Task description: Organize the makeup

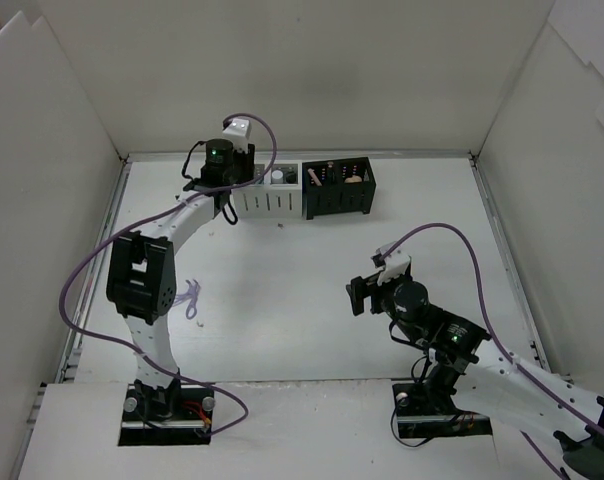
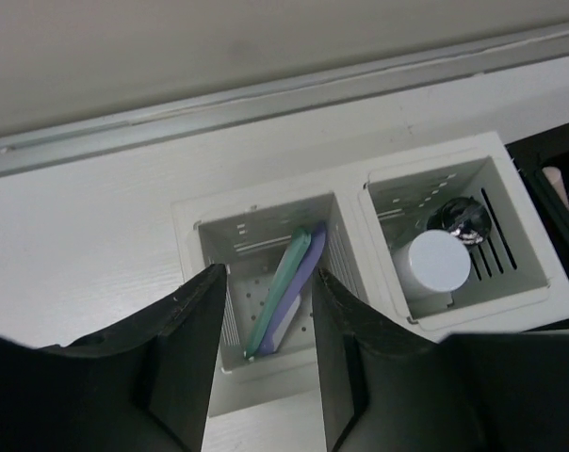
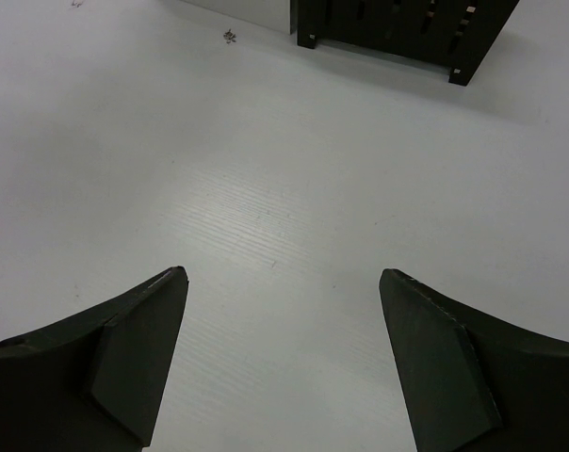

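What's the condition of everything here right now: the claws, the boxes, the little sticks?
left gripper: open, empty, above the white box's left compartment.
right gripper: open, empty, over the table.
mint stick: leaning inside the left compartment.
purple stick: leaning beside it, same compartment.
white box: upright, both compartments occupied.
white-topped container: standing in the right compartment.
black box: upright beside the white box.

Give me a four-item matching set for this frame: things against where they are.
Things:
1. mint stick
2. white round cap
3. right gripper
4. black box

Places:
A. over bare table, open
B. right compartment of the white box
C. left compartment of the white box, beside the purple stick
D. next to the white box, on its right in the top view

Pairs: 1-C, 2-B, 3-A, 4-D
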Robot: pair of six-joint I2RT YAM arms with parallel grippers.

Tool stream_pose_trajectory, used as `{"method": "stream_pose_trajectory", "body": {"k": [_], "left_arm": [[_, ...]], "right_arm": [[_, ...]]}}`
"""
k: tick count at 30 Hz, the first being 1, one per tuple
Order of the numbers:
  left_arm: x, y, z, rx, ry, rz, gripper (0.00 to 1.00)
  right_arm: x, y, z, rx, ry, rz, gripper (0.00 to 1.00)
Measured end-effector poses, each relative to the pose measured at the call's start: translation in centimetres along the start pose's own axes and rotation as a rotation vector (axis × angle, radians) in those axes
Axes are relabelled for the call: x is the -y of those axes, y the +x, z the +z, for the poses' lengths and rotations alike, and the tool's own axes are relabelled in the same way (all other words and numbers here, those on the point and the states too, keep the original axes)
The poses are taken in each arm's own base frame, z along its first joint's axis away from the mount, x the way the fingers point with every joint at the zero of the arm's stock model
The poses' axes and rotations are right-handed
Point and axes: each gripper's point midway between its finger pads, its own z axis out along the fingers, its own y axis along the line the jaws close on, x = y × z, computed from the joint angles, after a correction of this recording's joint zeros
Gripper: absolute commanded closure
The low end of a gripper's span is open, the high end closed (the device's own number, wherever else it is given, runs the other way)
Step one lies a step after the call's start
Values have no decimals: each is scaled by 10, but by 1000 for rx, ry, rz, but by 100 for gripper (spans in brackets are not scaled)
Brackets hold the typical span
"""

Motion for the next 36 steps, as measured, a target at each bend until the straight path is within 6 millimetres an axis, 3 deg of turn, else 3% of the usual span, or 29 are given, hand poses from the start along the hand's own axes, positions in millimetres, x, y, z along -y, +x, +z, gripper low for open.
{"method": "stream_pose_trajectory", "body": {"k": [3, 7, 10, 14, 16, 19, 23, 27, 32, 36], "left_arm": [[-2, 13, -5, -28, -12, 0, 60], [-8, 16, -30, -52, -66, -19, 45], [-19, 1, -76, -55, -154, -74, 36], [-35, -27, -150, -33, -280, -209, 29], [-44, -25, -182, -38, -335, -274, 29], [-62, 16, -213, -137, -429, -338, 29], [-75, 103, -231, -373, -525, -373, 31], [-70, 164, -242, -528, -544, -392, 39], [-65, 192, -241, -584, -536, -425, 52], [-65, 203, -228, -602, -533, -445, 53]], "right_arm": [[0, 0, 0, -1, 0, 0, 20], [0, 0, 0, 0, 0, 0, 20], [0, 0, 0, 1, -1, 1, 20], [-1, 1, 0, 3, -8, 2, 20], [-2, 2, 0, 1, -16, 1, 20], [-4, 2, -1, 2, -28, 3, 20], [-7, 2, -1, 9, -43, 7, 20], [-8, 3, -1, 10, -53, 9, 20], [-8, 7, -1, 10, -60, 11, 20], [-9, 8, -1, 12, -68, 13, 20]]}}
